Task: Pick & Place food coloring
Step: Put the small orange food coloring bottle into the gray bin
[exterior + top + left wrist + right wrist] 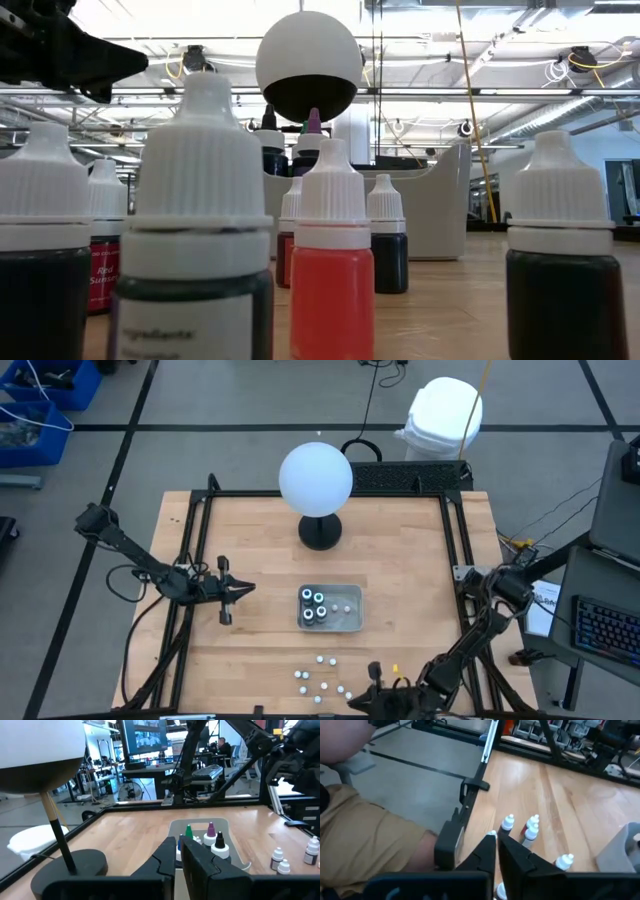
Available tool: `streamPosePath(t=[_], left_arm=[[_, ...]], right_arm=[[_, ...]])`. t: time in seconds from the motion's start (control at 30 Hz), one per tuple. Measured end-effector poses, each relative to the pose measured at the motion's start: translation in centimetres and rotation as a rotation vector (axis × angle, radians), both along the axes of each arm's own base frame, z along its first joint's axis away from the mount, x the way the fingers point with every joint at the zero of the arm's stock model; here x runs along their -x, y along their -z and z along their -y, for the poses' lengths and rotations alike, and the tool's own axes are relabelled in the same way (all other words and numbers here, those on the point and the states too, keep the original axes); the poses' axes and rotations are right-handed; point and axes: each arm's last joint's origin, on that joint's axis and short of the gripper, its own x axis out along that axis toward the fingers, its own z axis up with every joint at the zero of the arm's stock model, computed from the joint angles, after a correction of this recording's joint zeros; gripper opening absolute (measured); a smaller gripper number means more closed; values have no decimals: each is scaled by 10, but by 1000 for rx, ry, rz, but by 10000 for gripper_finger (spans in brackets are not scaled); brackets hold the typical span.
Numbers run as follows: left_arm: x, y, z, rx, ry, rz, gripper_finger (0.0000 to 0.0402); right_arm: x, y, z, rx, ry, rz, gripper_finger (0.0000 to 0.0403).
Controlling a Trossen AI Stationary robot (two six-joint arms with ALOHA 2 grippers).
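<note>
Several food coloring bottles (320,678) stand upright on the wood near the table's near edge; the low view shows them close up (330,270) and the right wrist view from the side (530,827). Other bottles (314,606) stand in the grey tray (345,620), with coloured tips showing in the left wrist view (210,834). My left gripper (248,588) (178,854) hovers shut, left of the tray and pointing at it. My right gripper (365,690) (496,851) is shut, raised above the table at the near edge just right of the loose bottles, pointing toward the table's left.
A big white globe (315,478) on a black base (320,532) stands behind the tray, toward the far edge. A black frame rail (470,785) runs along the table's edges. Tan cloth, perhaps a person's, shows beyond the near edge (365,835). Bare wood lies right of the tray.
</note>
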Motion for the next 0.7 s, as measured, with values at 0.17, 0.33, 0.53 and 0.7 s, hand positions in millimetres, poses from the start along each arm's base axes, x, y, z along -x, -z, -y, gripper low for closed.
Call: streamPosePath(t=[0.17,0.33,0.53,0.7], left_arm=[[0,0,0,16,2,2,36],[0,1,0,15,3,-9,37],[0,2,0,1,2,-17,37],[0,2,0,2,2,-17,37]], right_arm=[[-2,13,-2,18,4,-23,62],[-3,20,-1,56,-1,-37,101],[-3,20,-1,38,7,-38,132],[-2,27,3,7,-24,-71,141]])
